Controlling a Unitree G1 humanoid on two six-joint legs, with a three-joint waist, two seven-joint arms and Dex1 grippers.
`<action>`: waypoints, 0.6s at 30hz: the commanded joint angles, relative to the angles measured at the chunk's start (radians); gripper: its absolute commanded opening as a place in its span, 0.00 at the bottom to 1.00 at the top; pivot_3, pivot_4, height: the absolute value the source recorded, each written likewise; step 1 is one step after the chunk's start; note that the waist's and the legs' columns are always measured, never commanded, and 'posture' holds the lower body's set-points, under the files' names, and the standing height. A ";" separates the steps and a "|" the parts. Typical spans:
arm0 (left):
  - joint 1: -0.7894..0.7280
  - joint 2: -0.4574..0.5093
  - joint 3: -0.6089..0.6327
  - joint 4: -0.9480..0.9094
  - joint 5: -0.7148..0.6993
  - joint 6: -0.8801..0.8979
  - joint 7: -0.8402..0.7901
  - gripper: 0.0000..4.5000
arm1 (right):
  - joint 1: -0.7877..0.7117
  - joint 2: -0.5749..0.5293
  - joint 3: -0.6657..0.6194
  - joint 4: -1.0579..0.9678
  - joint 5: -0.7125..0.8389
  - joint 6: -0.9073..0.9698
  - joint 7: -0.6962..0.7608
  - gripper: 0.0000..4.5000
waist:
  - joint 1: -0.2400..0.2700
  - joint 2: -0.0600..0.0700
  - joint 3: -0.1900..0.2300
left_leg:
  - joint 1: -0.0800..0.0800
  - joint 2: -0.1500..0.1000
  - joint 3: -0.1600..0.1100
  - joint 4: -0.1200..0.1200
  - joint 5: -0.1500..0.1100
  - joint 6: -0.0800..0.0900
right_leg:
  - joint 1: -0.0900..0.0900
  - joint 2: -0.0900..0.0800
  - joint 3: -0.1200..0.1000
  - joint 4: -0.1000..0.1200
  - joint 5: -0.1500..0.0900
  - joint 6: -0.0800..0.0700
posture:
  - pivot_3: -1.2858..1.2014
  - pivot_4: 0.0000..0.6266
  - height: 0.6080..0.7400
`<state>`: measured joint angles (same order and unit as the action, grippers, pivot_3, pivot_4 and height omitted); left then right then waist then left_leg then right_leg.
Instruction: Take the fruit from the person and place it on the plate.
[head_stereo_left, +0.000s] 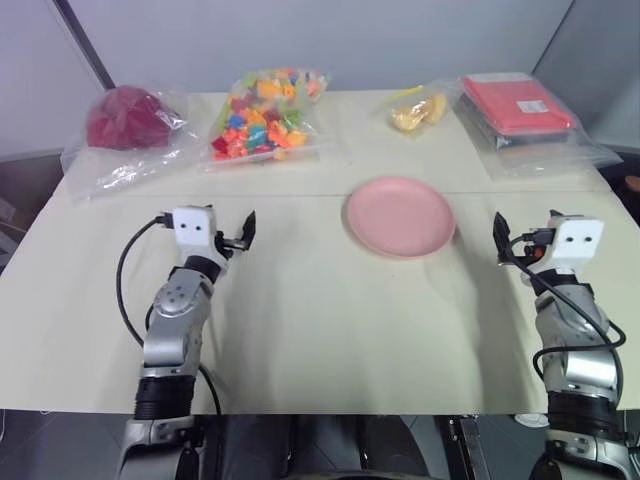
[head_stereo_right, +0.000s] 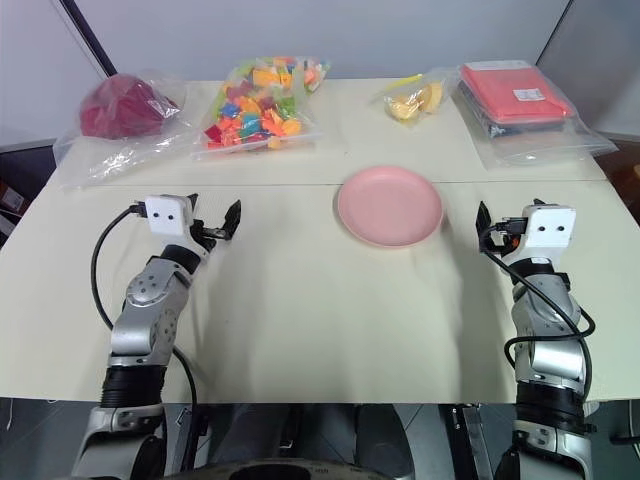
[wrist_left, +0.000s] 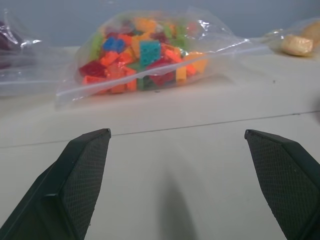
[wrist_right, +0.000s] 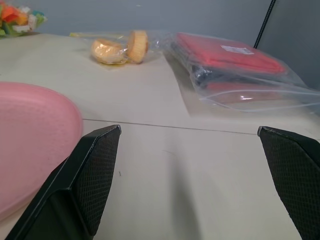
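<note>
The pink plate (head_stereo_left: 400, 217) lies empty on the cream table, right of centre; its rim (wrist_right: 30, 135) also shows in the right wrist view. My left gripper (head_stereo_left: 236, 237) hovers low over the table to the plate's left, open, with nothing between its fingers (wrist_left: 85, 165). On the plate's right side my right gripper (head_stereo_left: 512, 242) is open too and holds nothing; its fingers (wrist_right: 90, 170) stand wide apart. The fruit and the person are out of view.
Along the table's far edge lie a clear bag of coloured bricks (head_stereo_left: 265, 112), a dark red bundle in plastic (head_stereo_left: 128, 118), a small bag of pale yellow pieces (head_stereo_left: 420, 110) and a red flat box in plastic (head_stereo_left: 515, 105).
</note>
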<state>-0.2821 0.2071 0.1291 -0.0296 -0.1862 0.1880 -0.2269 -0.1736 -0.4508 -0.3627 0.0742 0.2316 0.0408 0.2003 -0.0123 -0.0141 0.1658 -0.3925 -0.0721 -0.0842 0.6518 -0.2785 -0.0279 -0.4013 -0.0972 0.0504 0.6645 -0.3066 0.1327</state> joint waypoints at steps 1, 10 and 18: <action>-0.012 0.015 -0.016 -0.020 -0.003 -0.012 -0.033 1.00 | -0.003 -0.009 -0.029 -0.033 0.009 -0.017 0.002 0.99 | 0.000 0.000 0.000 | 0.000 0.000 0.000 0.000 0.000 0.000 | 0.000 0.000 0.000 0.000 0.000 0.000 | 0.52 0.24 1.00; -0.025 0.004 -0.004 -0.003 0.000 -0.025 -0.026 1.00 | 0.013 -0.007 -0.041 -0.008 0.011 -0.044 0.015 0.99 | 0.000 0.000 0.000 | 0.000 0.000 0.000 0.000 0.000 0.000 | 0.000 0.000 0.000 0.000 0.000 0.000 | 0.52 0.24 1.00; -0.030 -0.004 -0.004 0.001 -0.004 -0.028 -0.024 1.00 | 0.006 -0.009 -0.040 0.020 0.008 -0.062 0.019 0.99 | 0.000 0.000 0.000 | 0.000 0.000 0.000 0.000 0.000 0.000 | 0.000 0.000 0.000 0.000 0.000 0.000 | 0.52 0.24 1.00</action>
<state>-0.2914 0.2026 0.1224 -0.0139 -0.1869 0.1836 -0.2542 -0.1609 -0.4509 -0.3735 0.1077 0.2337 0.0046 0.2204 -0.0124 -0.0141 0.1658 -0.3925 -0.0721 -0.0843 0.6518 -0.2785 -0.0278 -0.4014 -0.0972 0.0504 0.6645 -0.3066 0.1328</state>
